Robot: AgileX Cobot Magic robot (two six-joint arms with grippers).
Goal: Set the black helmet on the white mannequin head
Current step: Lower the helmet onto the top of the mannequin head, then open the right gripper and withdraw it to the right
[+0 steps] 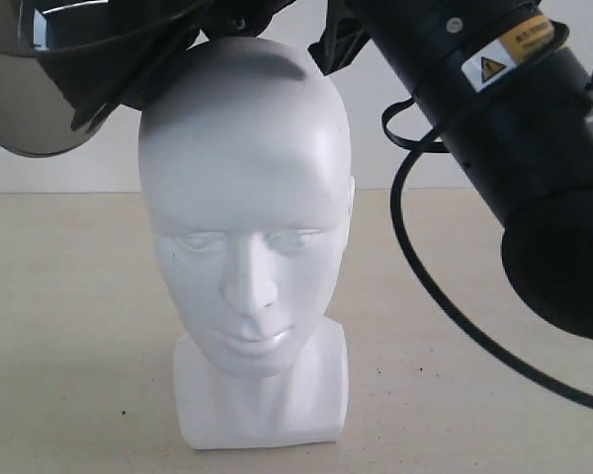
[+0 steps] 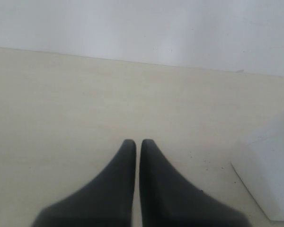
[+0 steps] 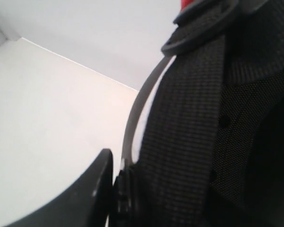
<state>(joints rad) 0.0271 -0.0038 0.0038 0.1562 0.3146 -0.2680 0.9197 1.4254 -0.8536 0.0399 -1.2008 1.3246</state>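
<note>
Note that the black helmet, clamped at its rim in the right jaws, hangs tilted beside the crown of the white mannequin head on the worktop, not yet seated, while the left jaws rest closed and empty.

White mannequin head: smooth plastic, glossy sheen. Black helmet: smoky see-through glossy visor, coarse woven webbing strap, fine mesh cloth lining. Table: pale, matt.
</note>
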